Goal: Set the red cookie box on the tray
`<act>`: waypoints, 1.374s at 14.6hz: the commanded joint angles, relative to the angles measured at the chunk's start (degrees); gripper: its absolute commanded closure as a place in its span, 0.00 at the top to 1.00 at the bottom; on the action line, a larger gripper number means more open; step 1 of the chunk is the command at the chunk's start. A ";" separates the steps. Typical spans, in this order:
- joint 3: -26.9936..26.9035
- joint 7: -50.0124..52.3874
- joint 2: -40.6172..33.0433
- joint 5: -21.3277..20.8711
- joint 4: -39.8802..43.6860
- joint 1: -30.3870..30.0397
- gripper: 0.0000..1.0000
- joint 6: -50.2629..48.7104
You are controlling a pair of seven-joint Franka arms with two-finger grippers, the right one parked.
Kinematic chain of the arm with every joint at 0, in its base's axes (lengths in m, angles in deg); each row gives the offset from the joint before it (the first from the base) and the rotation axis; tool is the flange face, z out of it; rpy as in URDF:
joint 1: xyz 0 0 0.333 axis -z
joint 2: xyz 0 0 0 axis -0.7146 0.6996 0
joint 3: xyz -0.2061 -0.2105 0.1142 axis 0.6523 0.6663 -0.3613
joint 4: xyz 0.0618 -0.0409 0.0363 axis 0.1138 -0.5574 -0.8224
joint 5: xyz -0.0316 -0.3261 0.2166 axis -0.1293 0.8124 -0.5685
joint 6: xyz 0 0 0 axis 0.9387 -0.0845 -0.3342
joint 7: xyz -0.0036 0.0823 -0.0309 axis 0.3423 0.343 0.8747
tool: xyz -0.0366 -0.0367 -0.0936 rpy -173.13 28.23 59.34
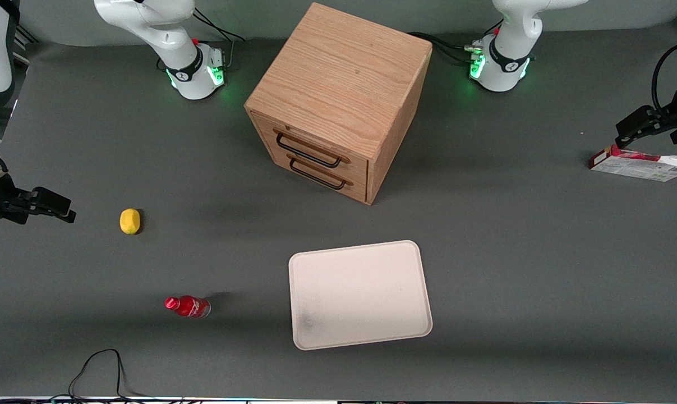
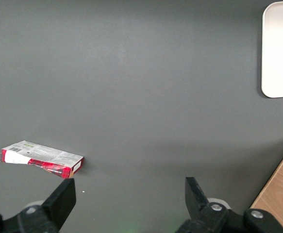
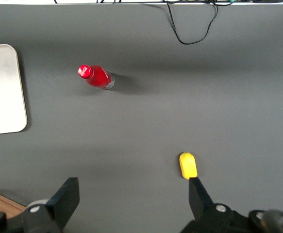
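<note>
Now at the reach step, with nothing grasped yet. Starting toward the parked arm's end of the table (image 1: 512, 235): a small yellow fruit (image 1: 129, 221) and, nearer to the front camera, a small red bottle (image 1: 187, 307), neither wanted and both well apart from everything that matters. Then, mid-table, a wooden drawer cabinet (image 1: 338, 104), turned at an angle, both drawers shut. Nearer to the camera than that, the tray (image 1: 360, 294), flat and bare, with a faint dark smudge near one corner, ready to receive. Further toward the working arm's end, the red cookie box (image 1: 641, 164), standing on its long narrow side on the table and well apart from the tray. Lastly the gripper (image 1: 630, 133), hovering high above and off to one side of the box, apparently not touching it. Seen from the wrist camera, fingers (image 2: 63, 194) spread wide with nothing between them, and the box not yet centred under the gap. Judged next: shift over the middle of the box, turn the wrist so as to close across the narrow width rather than the length, descend until the fingertips straddle the carton, then close, lift and carry across the open table to the tray. Probably worth keeping the carton level in transit, staying clear of the cabinet's near corner, and setting down well inside the tray's low rim.
</note>
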 commanded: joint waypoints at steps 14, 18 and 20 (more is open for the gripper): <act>-1.80 -2.82 4.07 -11.50 -8.64 -1.24 1.00 1.33; -6.86 -11.02 4.42 -15.50 -13.29 -1.68 1.00 10.10; -12.14 -28.67 4.59 -15.23 -15.23 -1.77 1.00 15.47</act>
